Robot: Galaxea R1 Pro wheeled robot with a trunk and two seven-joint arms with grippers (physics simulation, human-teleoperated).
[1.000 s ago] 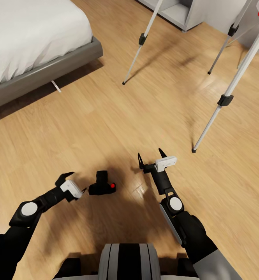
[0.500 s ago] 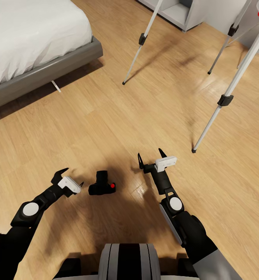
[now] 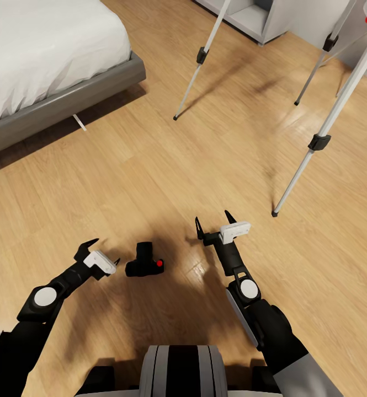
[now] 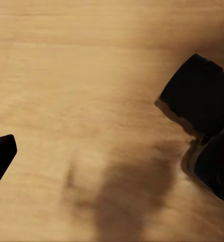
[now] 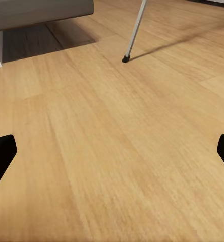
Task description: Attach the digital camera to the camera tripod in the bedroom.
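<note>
**Camera on the floor between two open grippers**

The camera (image 3: 145,262) lies on the wood floor (image 3: 150,165), red button facing 3 o'clock. The left gripper (image 3: 101,252), at the camera's 9 o'clock and just beside it, is spread wide and holds nothing. The right gripper (image 3: 213,220), near the camera's 2 o'clock, is also wide open and empty. The tripod (image 3: 326,118) stands toward 1 o'clock, well apart. The bed (image 3: 45,60) sits at 11 o'clock.

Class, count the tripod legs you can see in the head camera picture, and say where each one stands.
3. One leg stands on the floor near the bed; one at the far right by the grey cabinet; one nearest the right end effector. Their tops are cropped.
</note>
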